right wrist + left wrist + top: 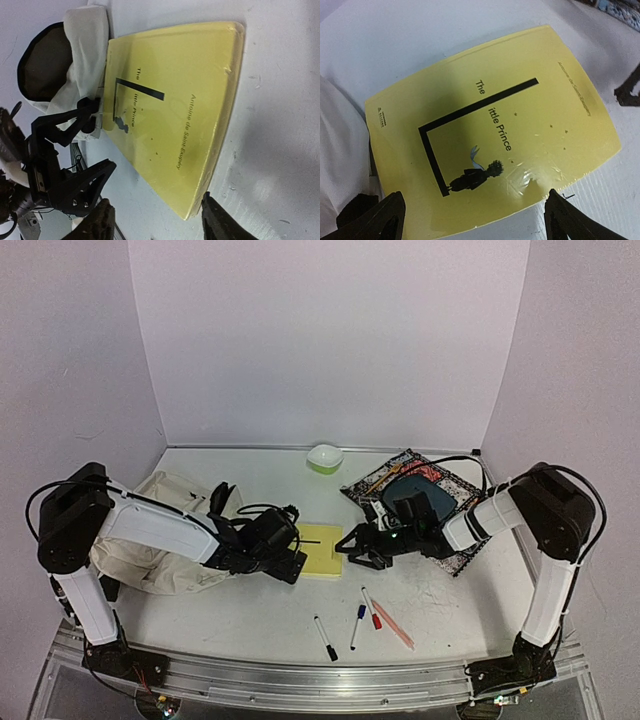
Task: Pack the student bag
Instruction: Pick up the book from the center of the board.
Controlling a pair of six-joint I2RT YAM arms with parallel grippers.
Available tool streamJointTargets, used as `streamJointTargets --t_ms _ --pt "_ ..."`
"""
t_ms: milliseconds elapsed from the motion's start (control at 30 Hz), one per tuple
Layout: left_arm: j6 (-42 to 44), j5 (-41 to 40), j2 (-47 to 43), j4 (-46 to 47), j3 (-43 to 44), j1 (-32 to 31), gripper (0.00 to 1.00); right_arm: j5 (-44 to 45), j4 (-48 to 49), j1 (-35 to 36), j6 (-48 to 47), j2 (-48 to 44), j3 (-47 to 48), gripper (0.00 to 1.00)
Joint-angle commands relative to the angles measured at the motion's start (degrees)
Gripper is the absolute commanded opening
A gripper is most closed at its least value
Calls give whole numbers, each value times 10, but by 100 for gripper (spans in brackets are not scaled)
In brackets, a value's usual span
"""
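The student bag [140, 545] lies at the left of the table, cream fabric with its dark mouth [47, 62] facing the book. A yellow "The little Prince" book [322, 550] lies flat between the two grippers, one edge against the bag's mouth. My left gripper [288, 562] is open, its jaws spread narrower than the book's near edge [485, 220], holding nothing. My right gripper [352, 550] is open at the book's opposite side. The book's corner [192, 210] lies just ahead of it, close to one fingertip [217, 220], and is not clamped.
A green-and-white bowl [325, 456] sits at the back. A patterned flat case [415, 490] lies under the right arm. Three markers [357, 625] and a pink pencil [392, 625] lie near the front edge. The left arm's fingers [70, 185] show in the right wrist view.
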Motion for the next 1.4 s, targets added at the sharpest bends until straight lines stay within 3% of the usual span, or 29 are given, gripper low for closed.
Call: streamJointTargets --t_ms 0,300,467,900,1167,1367 --pt "111 9 -5 -1 17 -11 98 15 -34 -1 -19 12 26 71" --pt "167 35 23 -4 29 -12 99 63 -94 -9 -72 35 98 85" --pt "169 37 40 -3 34 -13 98 91 -147 -27 -124 79 176 86" --pt "186 17 75 4 49 -17 97 43 -189 -31 -192 202 305 87" --pt "182 -6 88 14 52 -17 96 -62 -191 -31 -179 209 293 73" --pt "172 -22 96 28 49 -17 95 -157 -110 -31 -142 159 232 56"
